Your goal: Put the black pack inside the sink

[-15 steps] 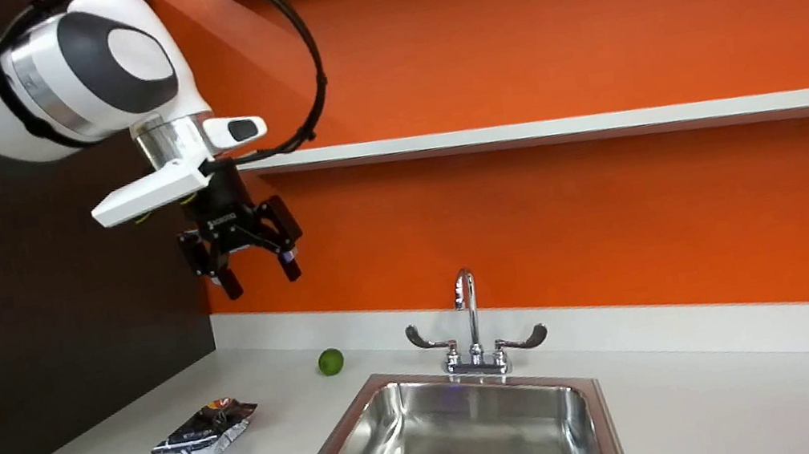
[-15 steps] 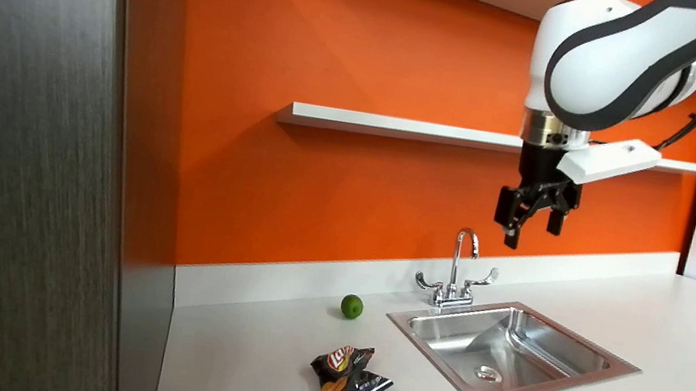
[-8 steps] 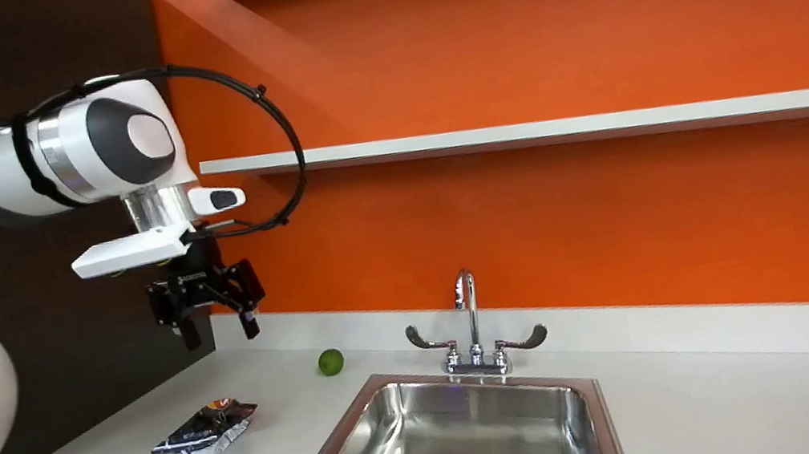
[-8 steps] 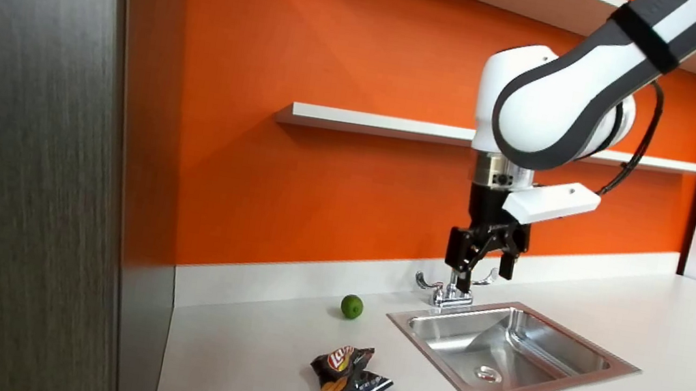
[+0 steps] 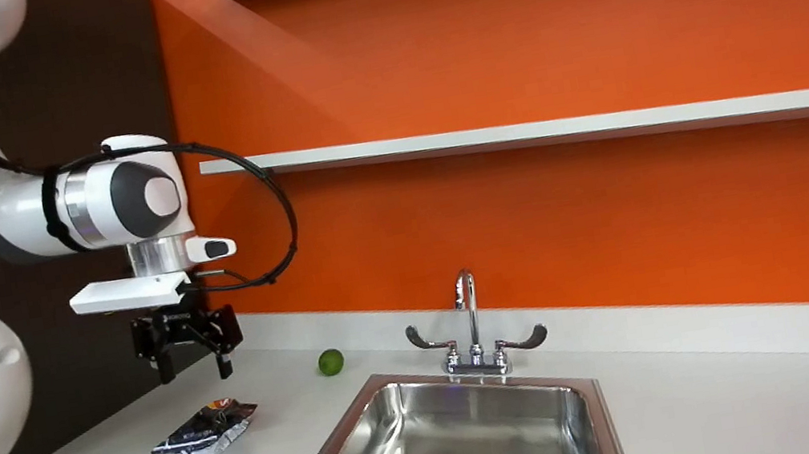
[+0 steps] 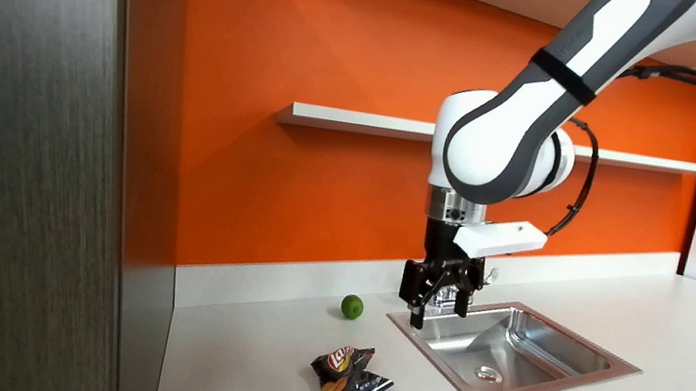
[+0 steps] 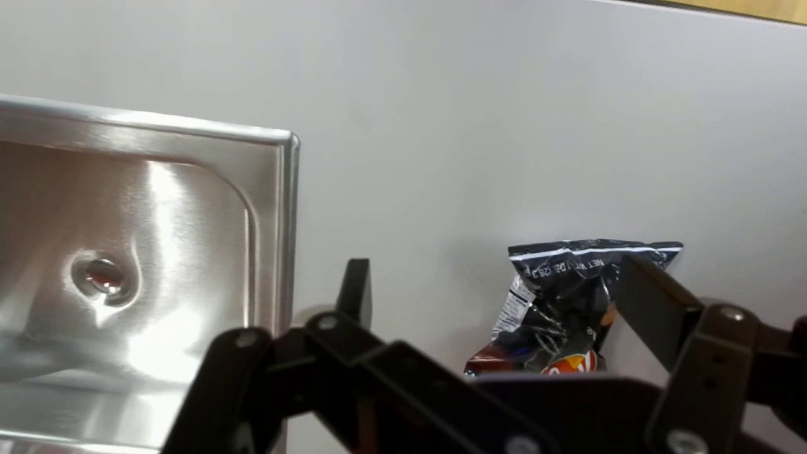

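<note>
The black pack (image 5: 205,431) lies on the white counter left of the sink, crinkled, with a red-yellow logo. It also shows in an exterior view (image 6: 348,382) and in the wrist view (image 7: 561,302), where the right finger and gripper body cover part of it. The steel sink (image 5: 344,431) has an empty basin; its corner is at the left of the wrist view (image 7: 270,239). My gripper (image 5: 195,373) is open and empty, pointing down above the counter, higher than the pack. It also shows in an exterior view (image 6: 439,314) and the wrist view (image 7: 495,277).
A green ball (image 5: 330,362) sits near the back wall, also in an exterior view (image 6: 352,306). The chrome faucet (image 5: 473,330) stands behind the sink. A white shelf (image 5: 520,133) runs along the orange wall. A dark panel (image 5: 61,314) closes the counter's left end.
My gripper has come down and moved left, away from over the sink side and closer to the pack. It stays open. The pack, ball and sink have not moved.
</note>
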`<state>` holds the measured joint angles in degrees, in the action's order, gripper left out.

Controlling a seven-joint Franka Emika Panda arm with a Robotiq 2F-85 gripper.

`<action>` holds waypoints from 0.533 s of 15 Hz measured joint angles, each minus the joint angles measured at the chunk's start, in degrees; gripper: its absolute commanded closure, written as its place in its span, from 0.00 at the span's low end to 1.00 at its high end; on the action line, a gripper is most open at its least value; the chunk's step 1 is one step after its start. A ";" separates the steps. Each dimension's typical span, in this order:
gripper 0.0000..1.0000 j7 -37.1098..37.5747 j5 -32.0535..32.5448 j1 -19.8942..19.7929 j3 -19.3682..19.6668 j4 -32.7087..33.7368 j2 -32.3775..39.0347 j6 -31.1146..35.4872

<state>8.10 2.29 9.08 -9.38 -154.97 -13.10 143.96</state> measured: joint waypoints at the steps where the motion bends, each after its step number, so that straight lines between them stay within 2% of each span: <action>1: 0.00 0.00 -0.06 0.41 -0.20 0.84 1.84 0.95; 8: 0.00 1.12 1.09 1.65 -1.72 7.72 13.17 5.29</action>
<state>9.23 3.37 10.73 -11.10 -147.24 0.07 149.25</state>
